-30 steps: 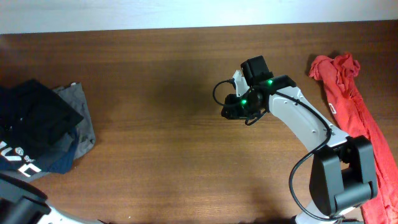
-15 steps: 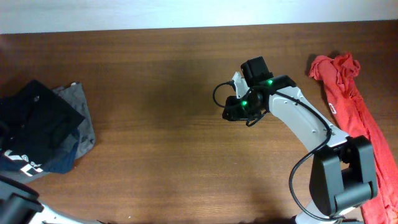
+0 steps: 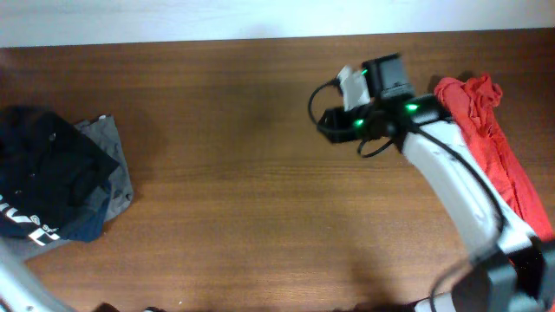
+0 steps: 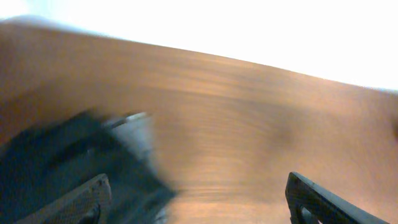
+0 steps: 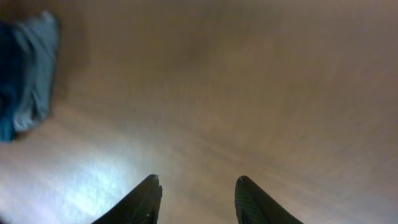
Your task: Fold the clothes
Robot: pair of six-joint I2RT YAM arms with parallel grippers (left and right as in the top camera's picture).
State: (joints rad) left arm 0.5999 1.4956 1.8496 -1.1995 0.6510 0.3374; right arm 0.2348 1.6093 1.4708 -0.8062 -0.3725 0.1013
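1. Table point(image 3: 217, 199): brown wood. It is bare across the wide middle, from the left pile to the right arm point(image 3: 451, 186). A pale strip borders its far edge.
2. Black garment point(image 3: 43, 169): crumpled at the left table edge, on top of a grey garment point(image 3: 111, 156) and a blue garment point(image 3: 87, 227). White lettering point(image 3: 26, 227) runs along its near side. It is partly cut off and cannot be read.
3. Red garment point(image 3: 490, 139): a long bunched strip at the right edge, partly covered by the right arm.
4. Right gripper point(image 5: 198, 180): fingers apart, nothing between them, above bare wood at the far centre-right.
5. Left gripper point(image 4: 198, 177): fingers wide apart and empty. Its wrist view is blurred, with dark fabric at lower left.
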